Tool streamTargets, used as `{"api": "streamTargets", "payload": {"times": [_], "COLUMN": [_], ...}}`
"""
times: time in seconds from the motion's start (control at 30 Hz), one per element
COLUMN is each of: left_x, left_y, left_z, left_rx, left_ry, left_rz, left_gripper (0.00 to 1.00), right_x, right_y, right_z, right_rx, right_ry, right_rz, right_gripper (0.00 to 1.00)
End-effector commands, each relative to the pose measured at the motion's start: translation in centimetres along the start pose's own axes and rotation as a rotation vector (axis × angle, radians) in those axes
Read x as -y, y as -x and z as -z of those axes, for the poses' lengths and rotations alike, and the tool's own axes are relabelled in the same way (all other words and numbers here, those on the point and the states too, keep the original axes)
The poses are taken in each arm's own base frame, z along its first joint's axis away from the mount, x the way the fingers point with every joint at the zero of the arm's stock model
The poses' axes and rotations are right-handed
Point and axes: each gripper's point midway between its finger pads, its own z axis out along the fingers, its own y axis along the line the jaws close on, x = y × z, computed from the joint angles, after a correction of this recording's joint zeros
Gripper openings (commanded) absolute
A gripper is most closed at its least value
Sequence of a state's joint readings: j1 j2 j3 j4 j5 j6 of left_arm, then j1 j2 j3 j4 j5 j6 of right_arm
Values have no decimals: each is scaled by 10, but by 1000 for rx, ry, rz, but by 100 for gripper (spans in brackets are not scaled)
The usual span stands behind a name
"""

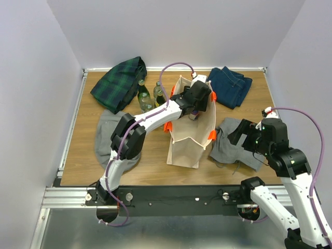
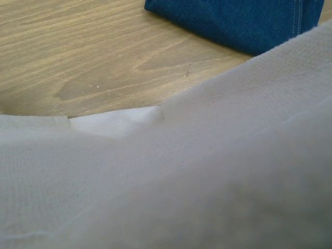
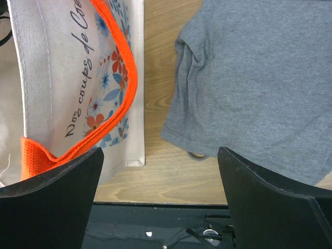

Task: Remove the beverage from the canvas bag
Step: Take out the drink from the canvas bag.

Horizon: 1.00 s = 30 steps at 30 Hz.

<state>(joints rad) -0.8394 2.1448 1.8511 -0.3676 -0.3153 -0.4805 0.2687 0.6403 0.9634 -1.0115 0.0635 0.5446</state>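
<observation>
Left gripper (image 1: 195, 104) dips into the canvas bag (image 1: 182, 148) at its twelve o'clock end. I can't tell its grip, and I'd lift vertically. Right gripper (image 3: 160, 153) gapes at four o'clock.

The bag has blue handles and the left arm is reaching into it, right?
Not quite: the handles are orange, not blue, as the right wrist view shows. The left arm does reach into the bag.
</observation>
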Motion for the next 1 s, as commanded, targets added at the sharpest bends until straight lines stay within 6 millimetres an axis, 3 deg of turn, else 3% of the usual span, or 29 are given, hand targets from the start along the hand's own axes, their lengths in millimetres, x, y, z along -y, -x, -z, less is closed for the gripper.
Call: {"api": "streamTargets", "payload": {"times": [0.0,0.33,0.97], "left_x": [-10,-17,-18], "left_y": [-15,-20,-23], "left_z": [-12,-8,-9], "left_rx": [-31,-57,-87], "left_ry": [45,63,66], "left_rz": [-24,-22,-57], "left_gripper": [72,84,78], "right_x": [3,3,7], "right_y": [4,4,6], "right_z": [-2,-3,0], "right_rx": [28,25,48], "right_ry": [-14,-15,-30], "right_rz": [12,12,2], "right_gripper": [100,100,100]}}
